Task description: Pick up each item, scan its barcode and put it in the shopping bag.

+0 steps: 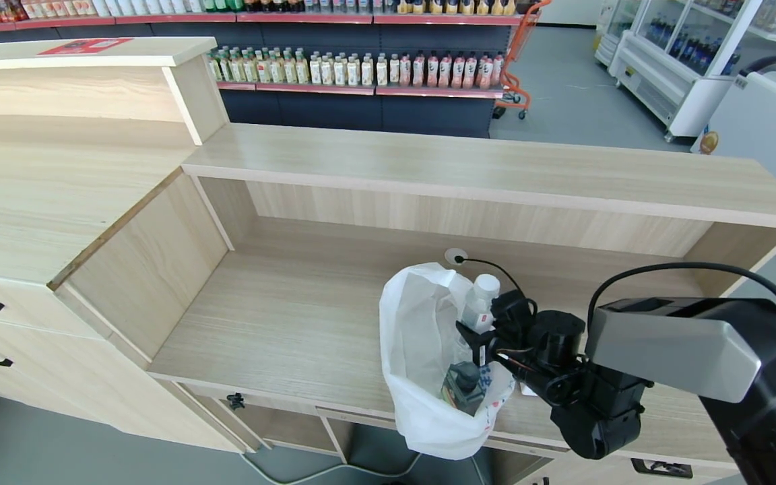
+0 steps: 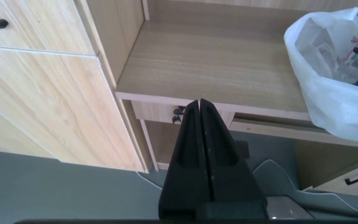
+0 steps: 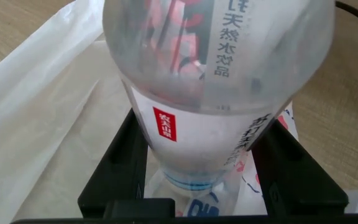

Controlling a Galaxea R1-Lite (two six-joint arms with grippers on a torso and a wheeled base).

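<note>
Bottle [image 1: 481, 302], clear plastic with a white cap, is clamped in the right gripper [image 1: 483, 338], the two black fingers pressed against opposite sides of its labelled body. It stands roughly upright, cap uppermost, at the open mouth of the shopping bag [image 1: 420, 357], towards the bag's right side. Its base is below the rim. In the right wrist view the bottle [image 3: 216, 93] is seen between the fingers of the gripper [image 3: 201, 171], with the white film of the bag [image 3: 42, 124] beneath and beside it. The bag sits on the lower shelf of the wooden counter [image 1: 294, 316], at the front edge, and contains a dark item [image 1: 463, 387]. A black cable [image 1: 496, 267] runs along the shelf behind the bag. Left gripper [image 2: 199, 143] has its fingers pressed together, holding nothing, in front of the counter's edge and well apart from the bag [image 2: 334, 93]
</note>
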